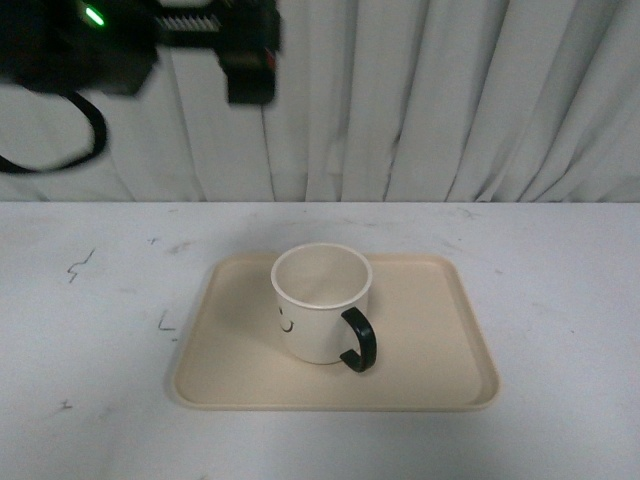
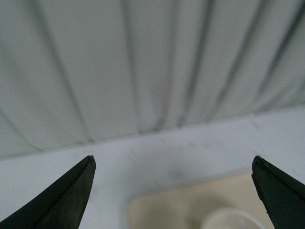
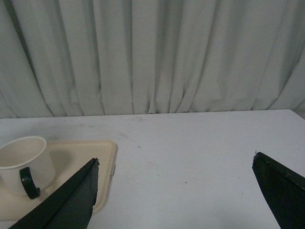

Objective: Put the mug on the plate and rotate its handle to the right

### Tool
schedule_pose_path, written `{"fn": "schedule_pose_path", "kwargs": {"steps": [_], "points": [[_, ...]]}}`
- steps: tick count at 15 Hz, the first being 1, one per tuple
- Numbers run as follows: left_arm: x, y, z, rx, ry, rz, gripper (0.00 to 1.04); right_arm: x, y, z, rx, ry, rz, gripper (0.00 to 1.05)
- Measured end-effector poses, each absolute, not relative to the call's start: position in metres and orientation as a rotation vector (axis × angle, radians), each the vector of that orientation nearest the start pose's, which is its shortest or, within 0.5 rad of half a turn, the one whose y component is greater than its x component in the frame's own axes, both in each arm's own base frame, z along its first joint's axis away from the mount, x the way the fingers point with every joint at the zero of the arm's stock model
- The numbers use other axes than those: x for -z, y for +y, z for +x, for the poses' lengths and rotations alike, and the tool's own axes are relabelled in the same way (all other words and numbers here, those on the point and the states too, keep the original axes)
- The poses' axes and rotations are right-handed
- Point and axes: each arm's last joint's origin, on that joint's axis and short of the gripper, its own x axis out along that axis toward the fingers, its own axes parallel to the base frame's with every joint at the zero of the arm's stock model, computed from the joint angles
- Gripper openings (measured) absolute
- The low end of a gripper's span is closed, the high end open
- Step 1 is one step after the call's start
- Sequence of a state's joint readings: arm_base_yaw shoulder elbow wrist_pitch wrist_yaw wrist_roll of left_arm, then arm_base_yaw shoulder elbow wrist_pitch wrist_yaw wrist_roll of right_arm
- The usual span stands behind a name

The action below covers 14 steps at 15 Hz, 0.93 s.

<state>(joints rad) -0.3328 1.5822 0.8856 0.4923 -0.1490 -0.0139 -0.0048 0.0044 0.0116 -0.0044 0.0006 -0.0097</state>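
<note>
The cream-white mug (image 1: 320, 300) stands upright on the beige plate (image 1: 440, 390), near its middle. Its dark handle (image 1: 358, 340) points to the front right, and part of the smiley face (image 1: 285, 322) shows on its left side. My left arm (image 1: 200, 40) hangs high at the upper left, well above the table. My left gripper (image 2: 174, 160) is open and empty, with the blurred plate (image 2: 157, 210) and mug rim (image 2: 233, 220) below it. My right gripper (image 3: 175, 160) is open and empty over bare table, to the right of the plate (image 3: 102, 152) and mug (image 3: 24, 162).
The white table (image 1: 560, 300) carries a few small dark scuff marks (image 1: 80, 265) on its left side. A pleated white curtain (image 1: 450, 100) closes off the back edge. The right arm does not show in the front view.
</note>
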Motion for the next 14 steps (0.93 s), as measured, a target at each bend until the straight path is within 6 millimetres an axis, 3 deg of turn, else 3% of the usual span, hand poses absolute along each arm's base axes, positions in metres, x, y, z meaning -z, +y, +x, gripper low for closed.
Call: {"fn": "schedule_pose_path", "kwargs": {"steps": [1, 2, 3, 4, 6, 8, 14], "points": [[-0.243, -0.095, 0.320, 0.050, 0.041, -0.001, 0.89, -0.167, 0.000, 0.097, 0.004, -0.003, -0.010, 0.98], [-0.226, -0.082, 0.304, 0.001, 0.008, -0.010, 0.77, -0.167, 0.000, 0.097, 0.005, -0.003, -0.010, 0.98], [-0.203, -0.070, 0.286, -0.003, 0.042, 0.000, 0.64, -0.167, 0.000, 0.097, 0.004, -0.003, -0.010, 0.98], [-0.196, -0.061, 0.272, 0.003, 0.048, 0.001, 0.53, -0.167, 0.000, 0.097, 0.005, -0.003, -0.010, 0.98], [-0.203, -0.042, 0.244, -0.007, -0.029, -0.016, 0.28, -0.167, 0.000, 0.097, 0.004, -0.003, -0.010, 0.98], [-0.187, -0.031, 0.222, -0.006, 0.016, -0.008, 0.04, -0.167, 0.000, 0.097, 0.005, -0.004, -0.009, 0.98], [-0.173, -0.012, 0.174, -0.004, 0.023, -0.007, 0.02, -0.167, 0.000, 0.097, 0.005, -0.004, -0.010, 0.98]]}}
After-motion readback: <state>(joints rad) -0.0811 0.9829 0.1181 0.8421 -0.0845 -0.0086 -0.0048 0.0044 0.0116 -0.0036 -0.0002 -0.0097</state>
